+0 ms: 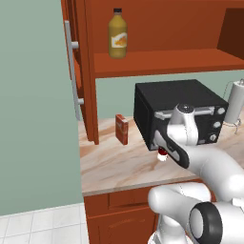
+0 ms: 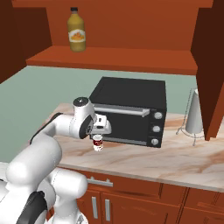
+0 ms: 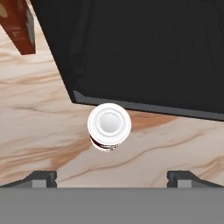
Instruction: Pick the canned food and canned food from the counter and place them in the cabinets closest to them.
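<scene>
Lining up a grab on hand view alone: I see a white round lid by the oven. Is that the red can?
Observer: Yes. From the side the can shows a dark red label with white bands. It stands upright on the counter, under the open claw.
Operator: Where's the nearest cabinet?
Observer: Above the oven. The cabinet has its door swung open.
Operator: Anything on its shelf?
Observer: A bottle stands near the left end.
</scene>
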Controlling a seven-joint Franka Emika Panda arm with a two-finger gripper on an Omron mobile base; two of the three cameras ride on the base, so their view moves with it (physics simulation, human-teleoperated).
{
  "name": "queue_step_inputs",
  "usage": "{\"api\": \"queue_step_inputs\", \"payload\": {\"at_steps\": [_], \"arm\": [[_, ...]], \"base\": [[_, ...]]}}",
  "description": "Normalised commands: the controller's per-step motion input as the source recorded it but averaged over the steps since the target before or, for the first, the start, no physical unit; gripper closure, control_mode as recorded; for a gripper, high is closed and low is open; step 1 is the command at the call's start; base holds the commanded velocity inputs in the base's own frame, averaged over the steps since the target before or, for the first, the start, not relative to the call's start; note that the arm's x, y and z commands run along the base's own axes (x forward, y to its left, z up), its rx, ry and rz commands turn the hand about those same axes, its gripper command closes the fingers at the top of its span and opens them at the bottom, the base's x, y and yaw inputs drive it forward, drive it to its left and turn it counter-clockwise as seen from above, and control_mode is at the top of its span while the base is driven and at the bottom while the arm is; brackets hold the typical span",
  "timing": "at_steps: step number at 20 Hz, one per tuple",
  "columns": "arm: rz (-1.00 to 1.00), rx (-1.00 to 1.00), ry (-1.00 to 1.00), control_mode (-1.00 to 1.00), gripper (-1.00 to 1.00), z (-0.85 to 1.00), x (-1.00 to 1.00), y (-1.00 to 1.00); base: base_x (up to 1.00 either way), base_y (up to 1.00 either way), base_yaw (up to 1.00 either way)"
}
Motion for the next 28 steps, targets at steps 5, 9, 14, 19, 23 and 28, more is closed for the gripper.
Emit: {"api": "queue_step_inputs", "payload": {"at_steps": [5,9,14,19,23,28], "arm": [[0.00,0.00,-0.09,-1.00,-1.00,-0.04,0.00,0.00],[0.00,0.00,-0.05,-1.00,-1.00,-0.01,0.00,0.00],[0.00,0.00,0.00,-1.00,-1.00,0.00,0.00,0.00],[0.00,-0.01,0.00,-1.00,-1.00,-0.16,0.03,0.00],[0.00,0.00,0.00,-1.00,-1.00,-0.22,0.13,0.00],[0.00,0.00,0.00,-1.00,-1.00,-0.16,0.25,0.00]], "base": [[0.00,0.00,0.00],[0.00,0.00,0.00],[0.00,0.00,0.00],[0.00,0.00,0.00],[0.00,0.00,0.00],[0.00,0.00,0.00]]}}
